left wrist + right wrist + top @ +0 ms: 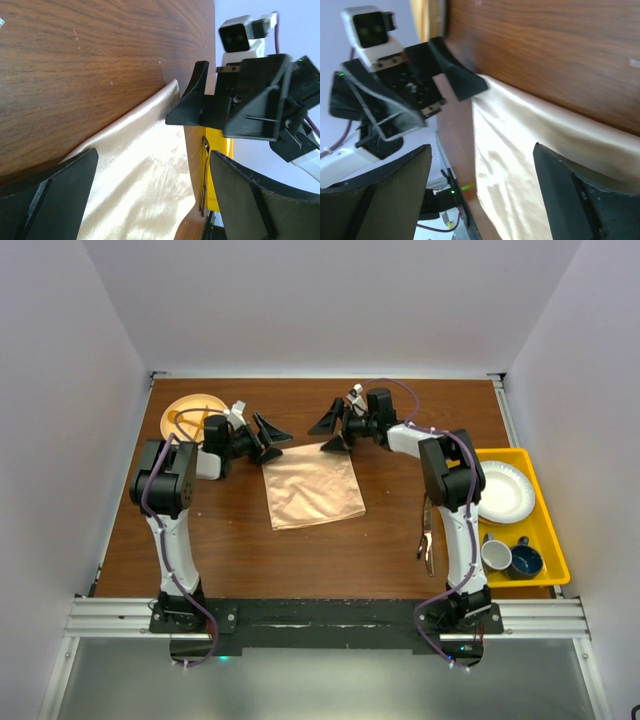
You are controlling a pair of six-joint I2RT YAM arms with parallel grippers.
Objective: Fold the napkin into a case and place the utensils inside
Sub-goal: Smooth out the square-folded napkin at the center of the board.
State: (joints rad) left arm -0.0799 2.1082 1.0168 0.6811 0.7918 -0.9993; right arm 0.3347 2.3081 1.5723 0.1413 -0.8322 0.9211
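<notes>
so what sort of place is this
Probably a robot lab test cell: plain white walls box in the wooden table, the left arm and right arm stand on a metal frame, a plate sits in a yellow tray.

Rises with the left arm [166, 535] from its base, elbow bent high, wrist turned inward to aim the left jaws straight at the right jaws. Holds the left fingers [50, 197] spread wide. Mirrors this with the right arm [452, 475], forearm stretched inward, right fingers [580, 200] likewise parted wide. Keeps a gap between the two sets of jaws, tips facing each other.
</notes>
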